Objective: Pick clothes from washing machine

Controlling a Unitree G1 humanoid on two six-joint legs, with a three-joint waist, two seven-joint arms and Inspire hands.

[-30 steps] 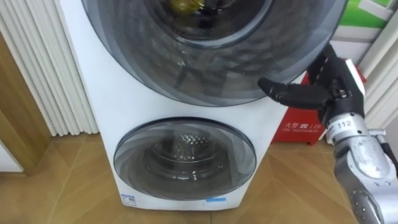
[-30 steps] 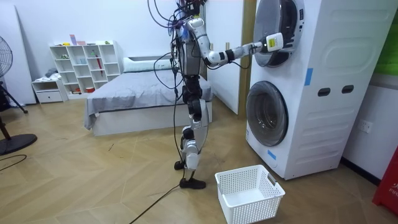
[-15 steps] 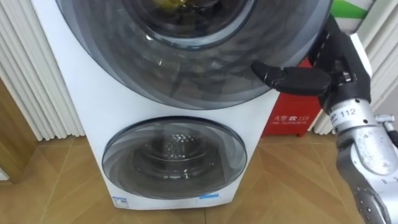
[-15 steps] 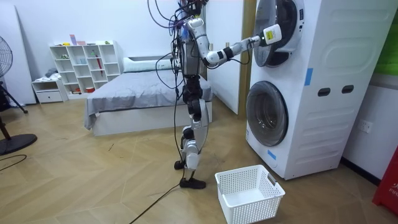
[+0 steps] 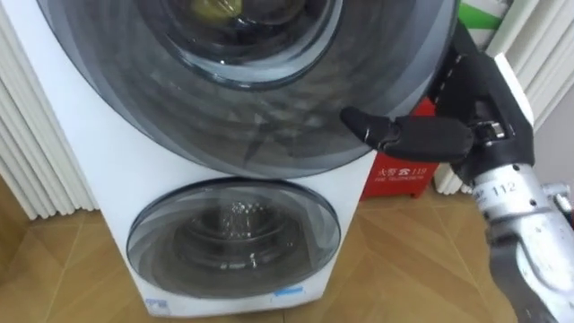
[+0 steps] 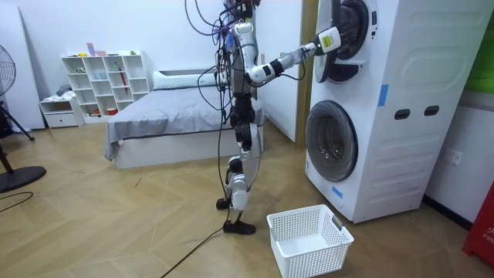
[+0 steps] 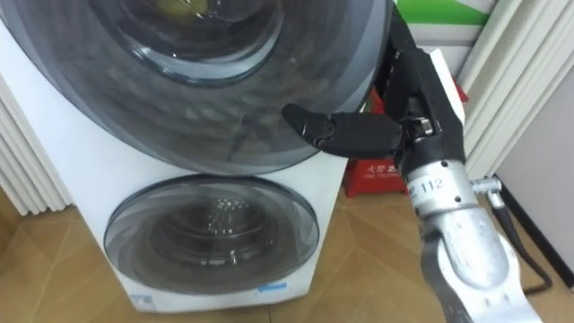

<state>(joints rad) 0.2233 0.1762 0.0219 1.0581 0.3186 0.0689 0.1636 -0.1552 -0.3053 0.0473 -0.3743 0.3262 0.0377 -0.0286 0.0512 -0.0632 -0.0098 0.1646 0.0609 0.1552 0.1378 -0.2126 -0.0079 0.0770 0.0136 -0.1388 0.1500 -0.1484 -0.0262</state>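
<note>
I stand facing a white stacked washing machine (image 6: 386, 108). Its upper round door (image 5: 260, 99) of dark glass stands partly swung out. My right hand (image 5: 466, 108) is hooked over the door's right rim, with the thumb lying across the front glass and the fingers wrapped behind the edge. The same right hand (image 7: 413, 99) is at the rim in the right eye view too. Through the glass, a yellowish piece of clothing (image 5: 213, 7) shows in the upper drum. The lower door (image 5: 233, 238) is closed, and its drum looks empty.
A white laundry basket (image 6: 309, 239) sits on the wood floor in front of the machine, beside my feet. A red box (image 5: 404, 170) stands behind the machine on the right. White slatted panels (image 5: 31, 170) flank it on the left. A bed (image 6: 177, 116) is behind me.
In the room view my right hand has risen and drawn the upper door further out from the machine. The eye views have shifted, so the machine now sits further to the left.
</note>
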